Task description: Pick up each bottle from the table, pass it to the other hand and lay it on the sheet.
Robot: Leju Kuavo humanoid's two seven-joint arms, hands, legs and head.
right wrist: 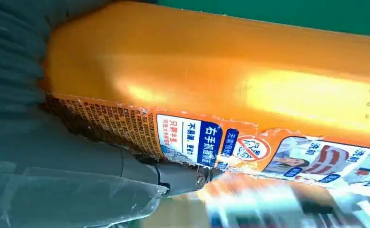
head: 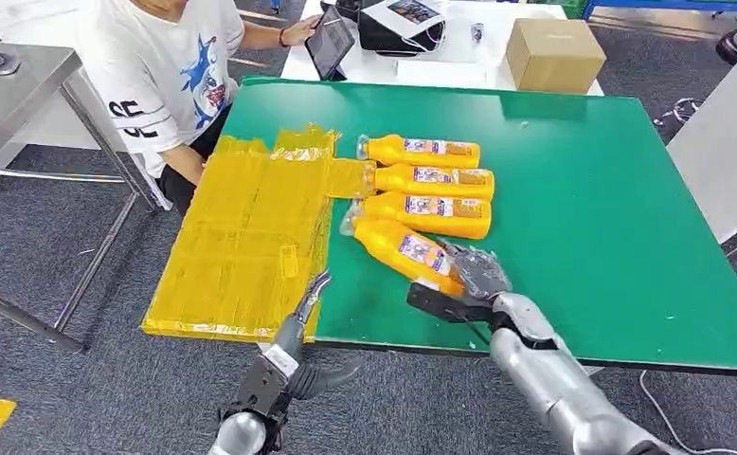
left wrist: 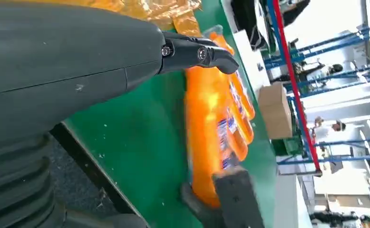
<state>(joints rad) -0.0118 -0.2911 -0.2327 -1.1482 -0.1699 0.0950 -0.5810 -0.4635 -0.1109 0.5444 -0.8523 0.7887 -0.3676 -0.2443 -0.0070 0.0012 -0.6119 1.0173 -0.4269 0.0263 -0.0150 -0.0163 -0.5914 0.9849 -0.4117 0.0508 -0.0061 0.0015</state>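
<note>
Several orange bottles lie side by side on the green table (head: 611, 218), caps toward the yellow sheet (head: 242, 237). My right hand (head: 478, 275) grips the base end of the nearest bottle (head: 404, 249), which lies at a slant to the others. In the right wrist view this bottle (right wrist: 221, 85) presses against my right hand (right wrist: 54, 180), the thumb under its label. My left hand (head: 294, 346) hovers at the table's front edge beside the sheet's near corner, fingers apart and holding nothing. From the left wrist, my left hand's fingers (left wrist: 197, 54) point at the held bottle (left wrist: 207, 128).
A person in a white T-shirt (head: 170, 66) sits at the table's far left corner, a hand by a tablet (head: 332, 43). A cardboard box (head: 554, 52) stands on the white table behind. A grey metal table (head: 14, 85) is at the left.
</note>
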